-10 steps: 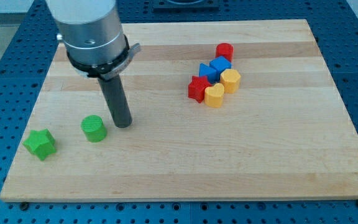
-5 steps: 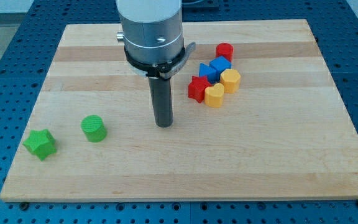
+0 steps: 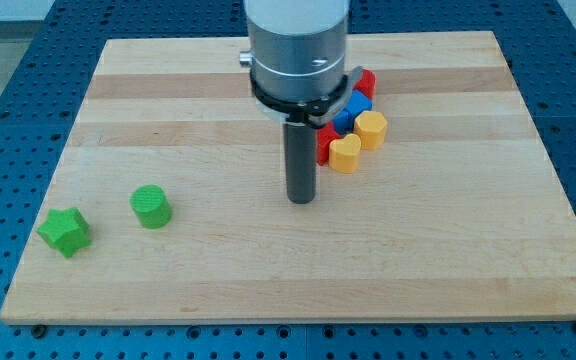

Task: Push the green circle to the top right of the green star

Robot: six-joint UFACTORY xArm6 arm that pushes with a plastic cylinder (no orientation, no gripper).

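Note:
The green circle (image 3: 151, 207) sits near the view's bottom left of the wooden board (image 3: 298, 270). The green star (image 3: 65, 231) lies to its left and a little lower, apart from it. My tip (image 3: 301, 199) rests on the board near the middle, far to the right of the green circle and touching no block.
A cluster of blocks sits right of my rod: a red star (image 3: 325, 146) partly hidden by the rod, a yellow heart (image 3: 345, 154), a yellow hexagon (image 3: 370, 129), two blue blocks (image 3: 350, 107) and a red cylinder (image 3: 365, 82).
My tip has moved steadily to the right, away from the green circle, toward the cluster. No block has moved.

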